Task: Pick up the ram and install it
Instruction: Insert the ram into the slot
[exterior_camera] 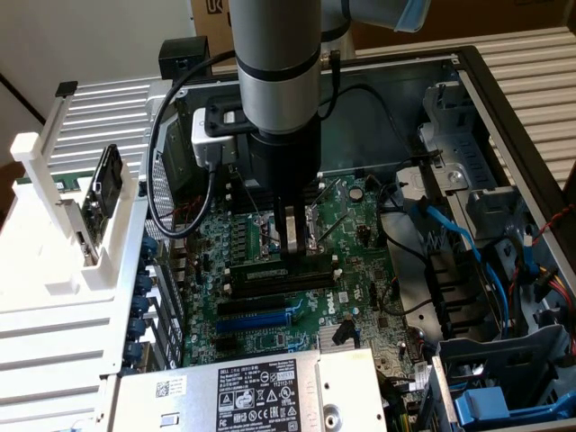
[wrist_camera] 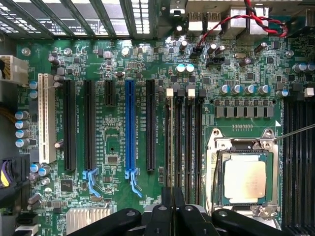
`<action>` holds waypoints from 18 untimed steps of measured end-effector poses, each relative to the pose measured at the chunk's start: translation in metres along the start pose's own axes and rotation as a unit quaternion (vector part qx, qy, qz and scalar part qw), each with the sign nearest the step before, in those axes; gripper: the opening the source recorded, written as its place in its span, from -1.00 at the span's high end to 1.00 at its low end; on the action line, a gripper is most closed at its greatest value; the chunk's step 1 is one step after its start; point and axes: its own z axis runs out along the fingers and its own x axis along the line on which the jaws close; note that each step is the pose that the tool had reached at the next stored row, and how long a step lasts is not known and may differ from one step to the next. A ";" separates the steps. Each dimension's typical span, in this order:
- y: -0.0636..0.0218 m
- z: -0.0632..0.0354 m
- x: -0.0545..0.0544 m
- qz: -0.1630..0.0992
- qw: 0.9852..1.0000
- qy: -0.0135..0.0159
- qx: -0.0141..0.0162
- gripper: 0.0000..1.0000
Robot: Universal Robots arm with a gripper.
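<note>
Inside an open computer case lies a big green board full of small parts. Outside the case, on the exterior view's left, stands a white rack. A grey box with a black sticker sits along the near edge of the case. Blue cables run down the side on the exterior view's right.

The robot arm reaches straight down into the middle of the case. Its claw is closed, with the two fingers pressed together. The tips sit right at the top edge of the ram. It is hard to tell if they pinch the ram or only press on it.

The ram stands on its long edge in a black slot on the board, just beside the square chip holder. A blue slot lies near it, closer to the grey box.

In the wrist view, the closed claw hangs over the row of long black slots, between the blue slot and the shiny square chip.
</note>
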 end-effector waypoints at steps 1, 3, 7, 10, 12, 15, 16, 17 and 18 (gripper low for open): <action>0.0000 0.0000 0.000 0.000 1.000 0.000 0.000 0.76; 0.0000 0.0001 0.000 0.000 1.000 0.000 0.000 0.76; 0.0000 0.0003 0.000 0.000 1.000 0.000 0.000 0.76; -0.0001 0.0007 0.000 0.000 1.000 0.000 0.000 0.76; 0.0000 0.0022 0.000 0.000 1.000 0.000 0.000 0.76; 0.0000 0.0026 0.000 0.000 1.000 0.000 0.000 0.76; 0.0000 0.0027 0.000 0.000 1.000 0.000 0.000 0.76; 0.0000 0.0028 0.000 0.000 1.000 0.000 0.000 0.76; 0.0000 0.0030 0.000 0.000 1.000 0.000 0.000 0.76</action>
